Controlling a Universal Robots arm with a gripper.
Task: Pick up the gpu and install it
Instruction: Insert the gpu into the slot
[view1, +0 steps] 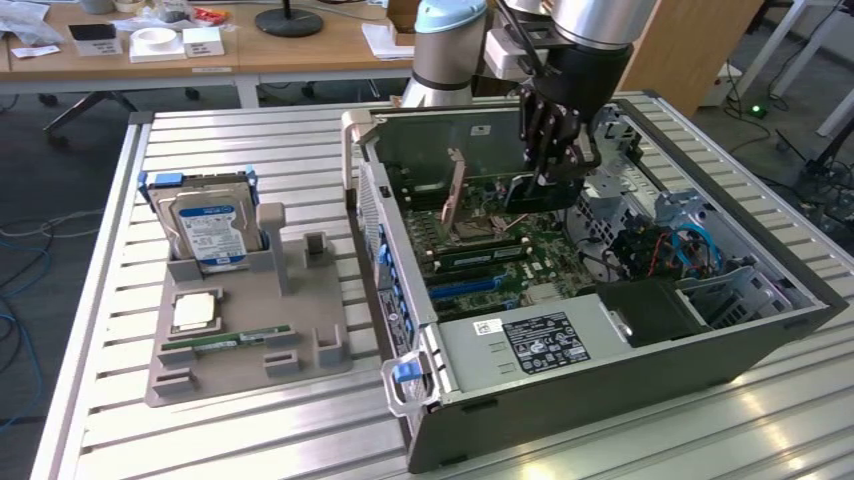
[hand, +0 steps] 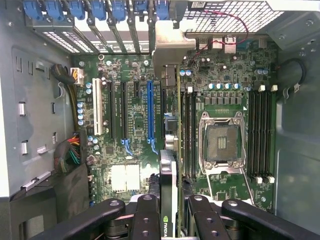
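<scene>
The gpu (hand: 169, 175) shows edge-on in the wrist view, a thin dark card with a silvery bracket (hand: 170, 42) at its far end. My gripper (hand: 170, 220) is shut on it, one black finger (hand: 146, 215) on each side. The card hangs over the motherboard (hand: 135, 110), beside the long blue slot (hand: 149, 112); I cannot tell whether it touches a slot. In the exterior view the gripper (view1: 550, 170) reaches down into the open computer case (view1: 601, 370), with the dark gpu (view1: 534, 195) in its fingers above the board.
A grey holder tray (view1: 247, 360) on the slatted table at the exterior view's left carries a hard drive (view1: 207, 230), a processor chip (view1: 196, 312) and a green RAM stick (view1: 227, 342). Case walls, cables (view1: 674, 250) and the drive cage (view1: 727, 295) stand close around the gripper.
</scene>
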